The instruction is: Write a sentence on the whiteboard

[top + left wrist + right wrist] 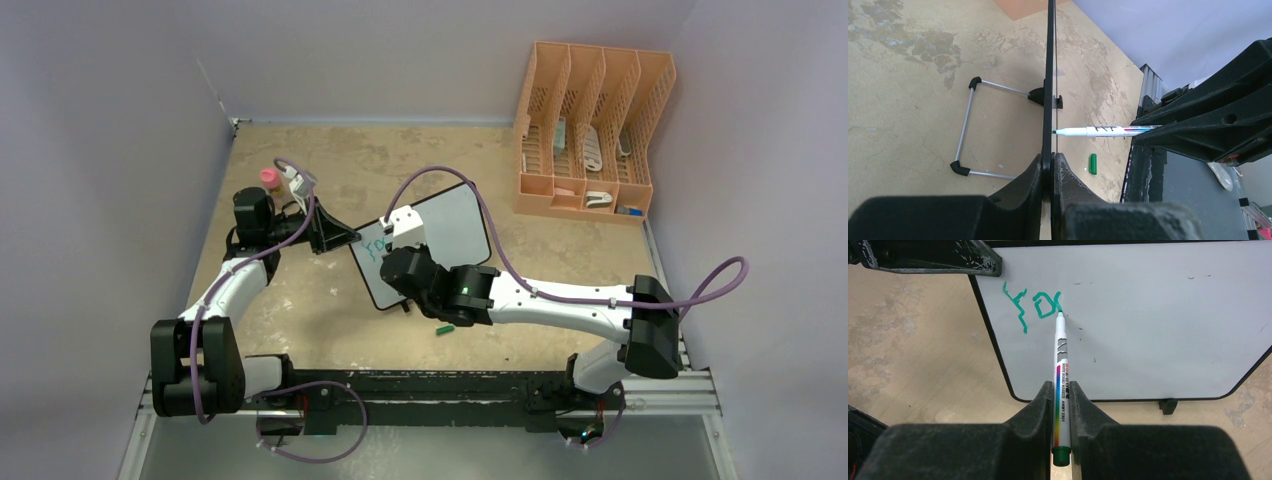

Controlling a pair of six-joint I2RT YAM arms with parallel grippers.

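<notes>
The whiteboard (455,225) stands tilted mid-table, white with a thin black frame; it is edge-on in the left wrist view (1050,75) and face-on in the right wrist view (1158,330). My left gripper (343,237) (1052,165) is shut on the board's left edge. My right gripper (392,262) (1062,390) is shut on a white marker (1061,360) (1103,131), whose green tip touches the board. The sentence (1034,304) is teal-green lettering near the board's upper left, reading roughly "Yo" with a further stroke at the tip.
A green marker cap (445,328) (1093,163) lies on the table in front of the board. An orange file rack (590,130) stands at the back right. A pink-topped bottle (270,179) is behind the left arm. The board's wire stand (965,127) sits behind it.
</notes>
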